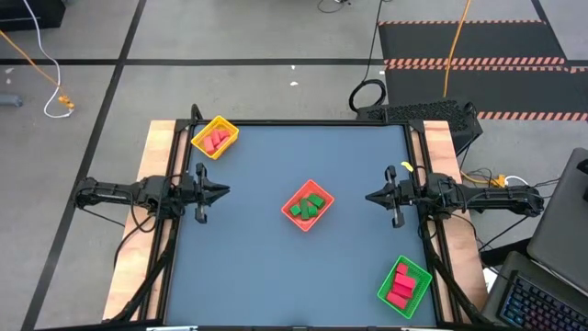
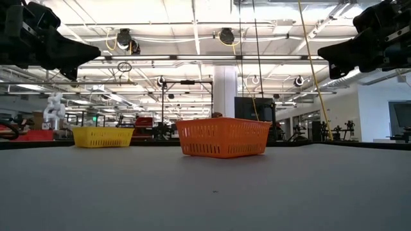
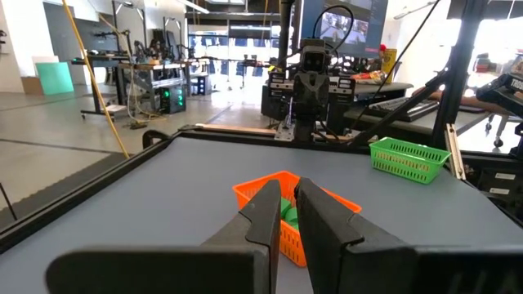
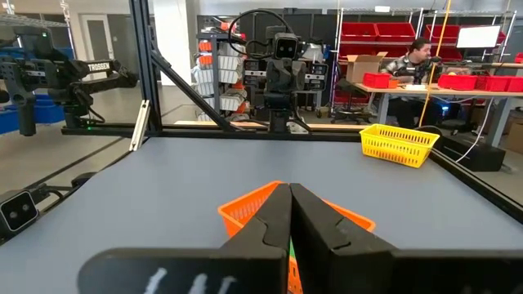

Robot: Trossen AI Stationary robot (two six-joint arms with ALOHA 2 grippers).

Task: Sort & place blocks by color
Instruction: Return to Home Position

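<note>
The left gripper (image 1: 223, 193) is held above the table (image 1: 266, 267), to the left of the orange tray (image 1: 321, 189) and well apart from it, with its tip pointed at the tray. Its fingers (image 3: 263, 214) are drawn almost together, with only a thin slit between them, and nothing is gripped. The right gripper (image 1: 369, 197) is held on the opposite side of the orange tray, likewise well apart from it and aimed at it. Its fingers (image 4: 274, 214) are pressed together and nothing is held. In the low view both grippers are seen raised high above the tray, one on each side.

Green blocks (image 1: 308, 206) are seen lying inside the orange tray, which is set cornerwise between the two grippers. A yellow tray (image 1: 230, 126) is placed beyond the orange tray towards the far left corner of the table, and red-pink blocks (image 1: 216, 140) are held in it. A green tray (image 1: 416, 267) is placed on the near right side of the orange tray, by the table's edge, and red blocks (image 1: 401, 285) are piled in it. No block is seen on the bare table around the orange tray.
</note>
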